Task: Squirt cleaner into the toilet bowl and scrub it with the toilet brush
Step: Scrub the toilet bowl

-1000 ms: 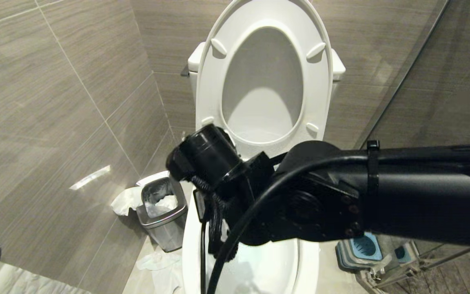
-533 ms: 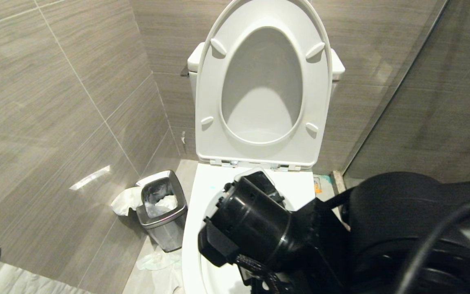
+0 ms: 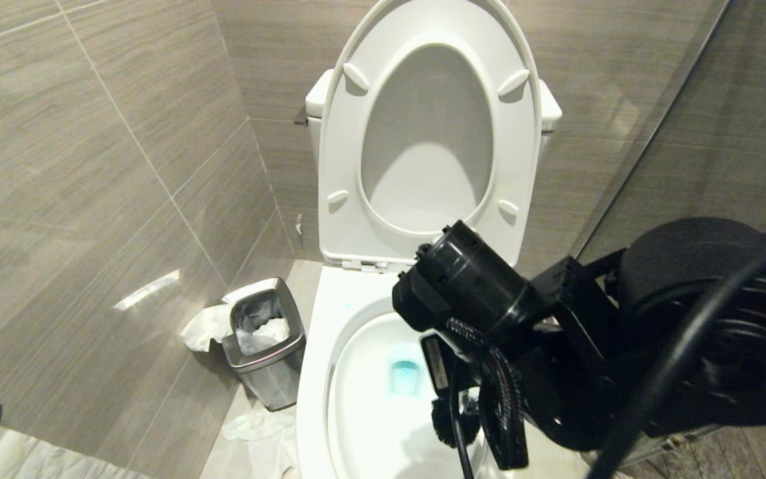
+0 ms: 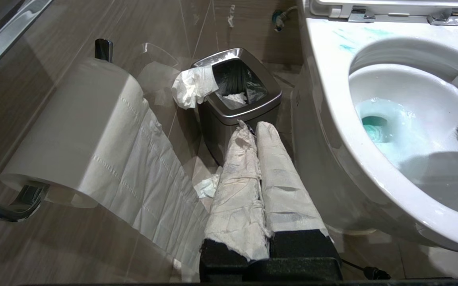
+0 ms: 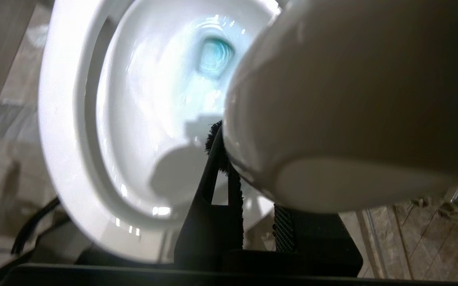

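Observation:
The white toilet bowl (image 3: 356,399) stands open with seat and lid raised. Cleaner tints the water at its drain pale blue (image 3: 404,376), and thin blue smears mark the rim (image 4: 348,45). My right arm (image 3: 469,286) reaches in from the right over the bowl. The right gripper (image 5: 249,174) is shut on the toilet brush, whose thick white handle (image 5: 352,99) fills its wrist view. The black bristles (image 3: 449,419) hang inside the bowl near the right wall. My left gripper (image 4: 253,127), its fingers wrapped in white paper, is shut and empty, low beside the bowl.
A small square steel waste bin (image 3: 264,339) with crumpled tissue stands left of the toilet, with more tissue on the floor beneath it. A toilet paper roll (image 4: 74,131) hangs on the left wall. A glass partition (image 3: 655,133) closes the right side.
My right arm has swung from the bowl's left front across to its right side, carrying the brush. The bowl's inside and its blue water now show.

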Controlling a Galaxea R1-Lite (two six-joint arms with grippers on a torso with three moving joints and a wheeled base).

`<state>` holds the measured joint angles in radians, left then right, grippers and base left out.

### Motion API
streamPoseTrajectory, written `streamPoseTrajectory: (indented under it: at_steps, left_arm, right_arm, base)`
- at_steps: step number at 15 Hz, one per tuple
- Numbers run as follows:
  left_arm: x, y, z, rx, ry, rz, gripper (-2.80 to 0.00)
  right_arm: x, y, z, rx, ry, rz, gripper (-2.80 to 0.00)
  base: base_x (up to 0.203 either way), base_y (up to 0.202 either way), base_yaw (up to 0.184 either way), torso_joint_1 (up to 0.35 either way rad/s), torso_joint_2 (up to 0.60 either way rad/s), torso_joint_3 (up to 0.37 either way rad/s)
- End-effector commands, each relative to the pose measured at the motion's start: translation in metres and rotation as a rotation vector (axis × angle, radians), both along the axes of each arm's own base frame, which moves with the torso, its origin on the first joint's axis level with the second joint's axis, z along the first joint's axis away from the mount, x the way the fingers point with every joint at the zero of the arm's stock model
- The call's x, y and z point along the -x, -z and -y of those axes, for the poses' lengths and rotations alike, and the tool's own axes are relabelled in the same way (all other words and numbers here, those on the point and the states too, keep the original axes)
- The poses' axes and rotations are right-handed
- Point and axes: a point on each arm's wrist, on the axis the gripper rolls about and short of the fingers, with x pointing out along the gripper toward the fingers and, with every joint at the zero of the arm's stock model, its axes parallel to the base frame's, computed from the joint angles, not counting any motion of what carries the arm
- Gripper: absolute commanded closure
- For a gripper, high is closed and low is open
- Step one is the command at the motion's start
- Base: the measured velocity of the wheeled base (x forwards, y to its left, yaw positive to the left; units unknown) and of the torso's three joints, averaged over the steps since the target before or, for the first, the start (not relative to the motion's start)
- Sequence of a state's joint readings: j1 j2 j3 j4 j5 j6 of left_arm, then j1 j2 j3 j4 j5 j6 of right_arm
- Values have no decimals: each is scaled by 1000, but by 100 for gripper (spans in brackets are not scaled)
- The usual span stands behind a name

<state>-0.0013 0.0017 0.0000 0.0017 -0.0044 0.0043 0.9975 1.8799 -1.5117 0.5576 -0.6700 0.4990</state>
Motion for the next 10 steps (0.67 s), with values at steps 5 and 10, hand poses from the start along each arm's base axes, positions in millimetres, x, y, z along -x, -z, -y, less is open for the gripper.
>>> streamPoseTrajectory:
  at_steps: [5, 10]
  left_arm:
    - [0, 0, 0, 0, 0, 0, 0]
    - [0, 0, 0, 0, 0, 0, 0]
  right_arm:
    - [-61, 34, -63, 32, 3, 41, 0]
    - [-76, 79, -84, 86, 9, 0, 0]
  base:
    - [0, 0, 0, 0, 0, 0]
    - [0, 0, 0, 0, 0, 0]
